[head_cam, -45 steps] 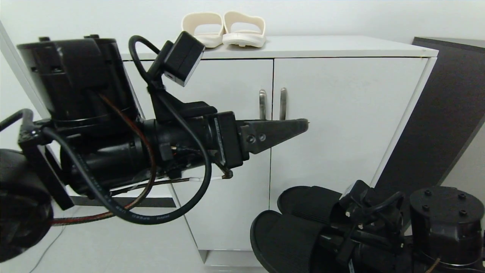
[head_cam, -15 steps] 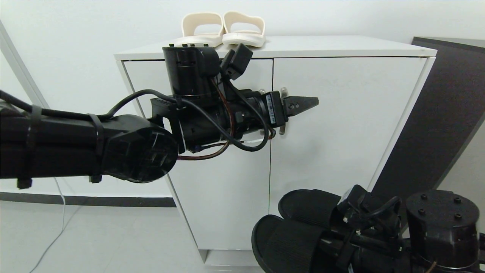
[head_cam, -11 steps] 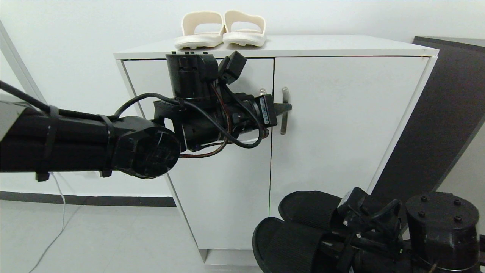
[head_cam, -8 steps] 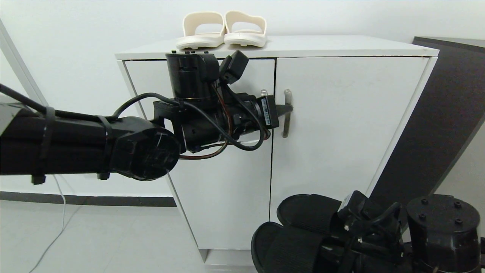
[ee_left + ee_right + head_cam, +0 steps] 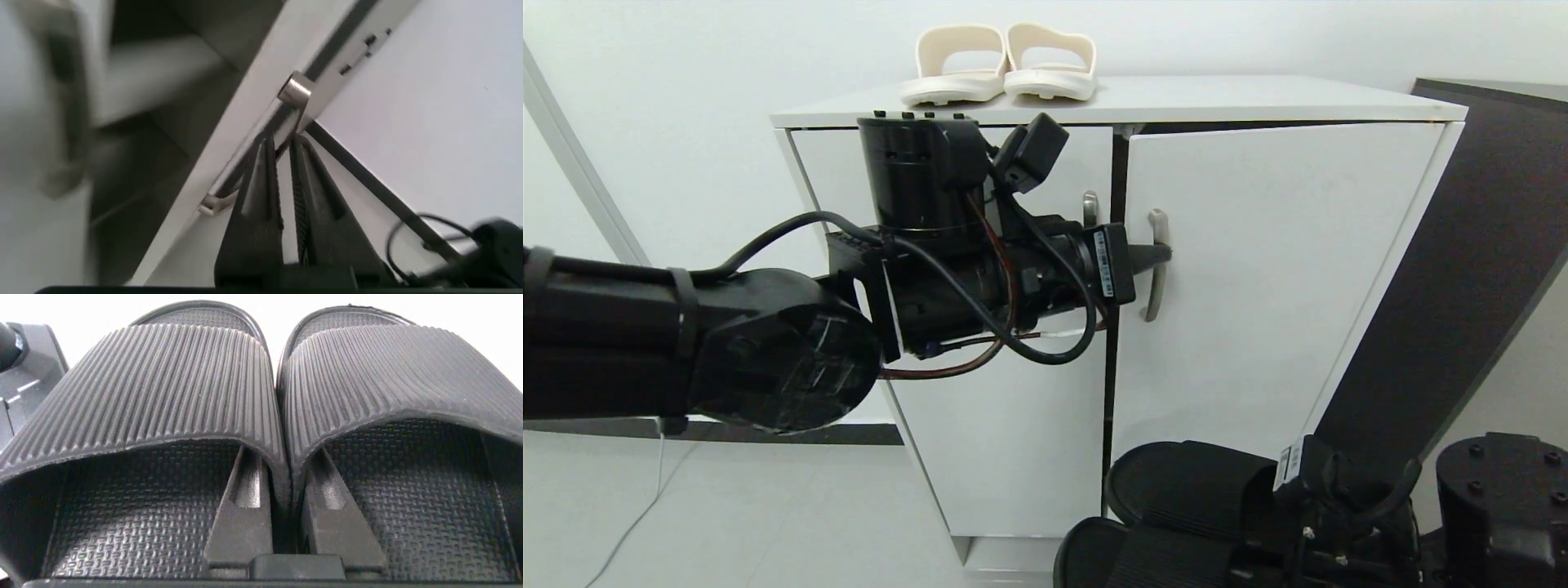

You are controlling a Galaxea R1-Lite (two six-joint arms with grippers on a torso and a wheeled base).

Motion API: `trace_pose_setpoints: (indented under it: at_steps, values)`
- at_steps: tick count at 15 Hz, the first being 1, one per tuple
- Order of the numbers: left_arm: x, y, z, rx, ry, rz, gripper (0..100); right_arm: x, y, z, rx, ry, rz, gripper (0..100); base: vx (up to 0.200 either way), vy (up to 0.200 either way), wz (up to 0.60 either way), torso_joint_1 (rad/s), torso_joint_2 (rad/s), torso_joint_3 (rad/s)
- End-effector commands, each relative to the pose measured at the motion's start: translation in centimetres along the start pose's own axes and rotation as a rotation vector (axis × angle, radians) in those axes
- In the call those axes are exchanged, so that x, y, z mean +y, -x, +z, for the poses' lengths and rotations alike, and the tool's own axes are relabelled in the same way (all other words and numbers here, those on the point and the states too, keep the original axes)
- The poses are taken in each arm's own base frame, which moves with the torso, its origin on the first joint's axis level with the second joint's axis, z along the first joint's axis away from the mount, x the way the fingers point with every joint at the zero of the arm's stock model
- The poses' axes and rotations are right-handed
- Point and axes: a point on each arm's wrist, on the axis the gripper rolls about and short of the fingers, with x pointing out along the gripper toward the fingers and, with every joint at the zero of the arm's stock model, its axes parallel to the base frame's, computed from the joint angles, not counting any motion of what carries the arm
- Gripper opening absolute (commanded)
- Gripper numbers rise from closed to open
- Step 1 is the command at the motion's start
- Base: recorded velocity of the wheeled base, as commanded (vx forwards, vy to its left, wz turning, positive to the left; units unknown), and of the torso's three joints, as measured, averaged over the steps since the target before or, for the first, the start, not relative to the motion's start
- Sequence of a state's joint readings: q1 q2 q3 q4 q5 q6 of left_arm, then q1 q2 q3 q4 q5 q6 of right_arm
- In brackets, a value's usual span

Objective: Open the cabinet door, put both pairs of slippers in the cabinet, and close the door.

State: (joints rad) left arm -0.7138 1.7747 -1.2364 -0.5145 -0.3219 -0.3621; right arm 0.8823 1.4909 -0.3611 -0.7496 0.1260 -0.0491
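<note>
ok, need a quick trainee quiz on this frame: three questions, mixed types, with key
1. True or false: the right door of the cabinet is fully shut.
2. Where do the white slippers sit? A) on top of the cabinet B) inside the cabinet C) on the floor
3. Fill in: the black slippers are held by the ____ gripper.

Key
1. False: a dark gap shows along its handle edge, and the left gripper is on its handle.
2. A
3. right: the right gripper pinches the pair's touching inner walls.
</note>
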Motion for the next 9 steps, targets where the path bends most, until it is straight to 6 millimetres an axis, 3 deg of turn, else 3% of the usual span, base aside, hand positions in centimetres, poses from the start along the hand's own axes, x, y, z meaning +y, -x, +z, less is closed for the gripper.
trace_pose_setpoints:
  at_steps: [1,6,9]
  values:
    - [-1.5,1.6,0.3,-0.011,-0.008,-0.027,0,0.1,0.3,-0.1,-0.003,0.012,0.005,0,0.000,0.000,0.00,0.000,0.00,0.000]
    - [-2.9,4.9,0.3,-0.016,-0.027,-0.038,0,0.1,0.2,-0.1,0.000,0.018,0.004,0,0.000,0.000,0.00,0.000,0.00,0.000]
    - [-2.7,5.7,0.1,-0.014,-0.030,-0.023,0,0.1,0.1,-0.2,0.008,0.018,0.004,0,0.000,0.000,0.00,0.000,0.00,0.000]
